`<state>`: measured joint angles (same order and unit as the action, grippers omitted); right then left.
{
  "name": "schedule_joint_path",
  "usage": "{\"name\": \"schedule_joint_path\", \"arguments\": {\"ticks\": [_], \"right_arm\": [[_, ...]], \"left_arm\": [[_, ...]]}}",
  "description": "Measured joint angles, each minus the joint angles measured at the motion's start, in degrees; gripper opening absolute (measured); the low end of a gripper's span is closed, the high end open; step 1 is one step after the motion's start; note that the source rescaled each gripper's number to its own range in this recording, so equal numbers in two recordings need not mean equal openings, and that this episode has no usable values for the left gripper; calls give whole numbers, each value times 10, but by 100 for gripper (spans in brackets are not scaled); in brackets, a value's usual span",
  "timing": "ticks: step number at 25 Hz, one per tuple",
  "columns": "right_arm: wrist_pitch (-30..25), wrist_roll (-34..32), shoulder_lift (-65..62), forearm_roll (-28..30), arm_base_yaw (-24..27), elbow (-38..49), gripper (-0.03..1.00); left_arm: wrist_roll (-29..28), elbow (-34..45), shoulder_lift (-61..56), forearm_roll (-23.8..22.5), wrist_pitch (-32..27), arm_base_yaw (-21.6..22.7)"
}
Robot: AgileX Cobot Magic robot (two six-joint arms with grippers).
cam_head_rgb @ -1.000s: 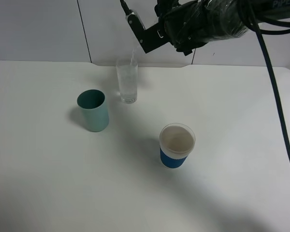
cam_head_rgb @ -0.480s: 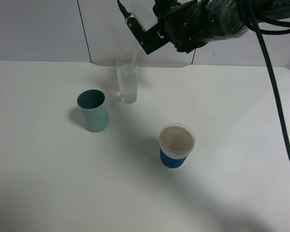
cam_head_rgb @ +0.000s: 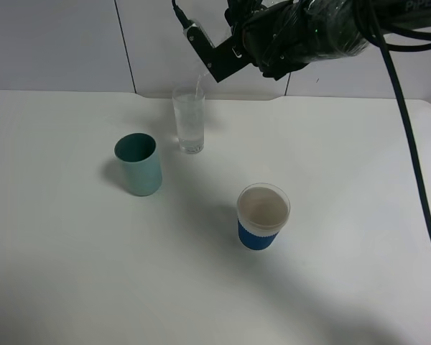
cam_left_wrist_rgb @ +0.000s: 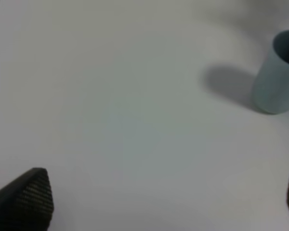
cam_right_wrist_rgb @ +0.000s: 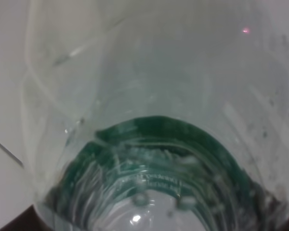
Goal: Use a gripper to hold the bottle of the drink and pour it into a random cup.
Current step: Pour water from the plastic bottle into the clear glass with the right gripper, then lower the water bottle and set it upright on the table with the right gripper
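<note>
Surface: plain white table [cam_head_rgb: 72, 273].
Room: white panelled wall [cam_head_rgb: 57, 43] behind.
Right gripper [cam_head_rgb: 246, 29]: clamped on bottle [cam_right_wrist_rgb: 154, 144].
Left gripper [cam_left_wrist_rgb: 162, 197]: jaws apart, empty.

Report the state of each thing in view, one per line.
right gripper: shut on the bottle
bottle: tilted, mouth over the cup
cup: upright, liquid streaming in
teal cup: upright, untouched
paper cup: upright, empty
left gripper: open, holding nothing

Soft shadows; bottle [cam_right_wrist_rgb: 154, 159] close-up seemingly out of focus.
</note>
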<state>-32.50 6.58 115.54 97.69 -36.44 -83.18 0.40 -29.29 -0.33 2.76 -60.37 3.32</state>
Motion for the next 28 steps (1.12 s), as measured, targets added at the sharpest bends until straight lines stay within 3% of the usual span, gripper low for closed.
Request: {"name": "schedule_joint_path", "arguments": {"ticks": [6,11,15,17,22,28], "right_arm": [[12,-13,0,0,0,0,0],[25,-66,0,0,0,0,0],[27,-190,0,-1,0,0,0],[28,-284,-1,-12,0,0,0],[39,-455,-21,-72,8,0,0],[63,-487,-76,-206,47,0,0]], "left_arm": [[0,0,0,0,0,0],[0,0,0,0,0,0],[0,0,0,0,0,0],[0,0,0,0,0,0],[0,0,0,0,0,0],[0,0,0,0,0,0]]}}
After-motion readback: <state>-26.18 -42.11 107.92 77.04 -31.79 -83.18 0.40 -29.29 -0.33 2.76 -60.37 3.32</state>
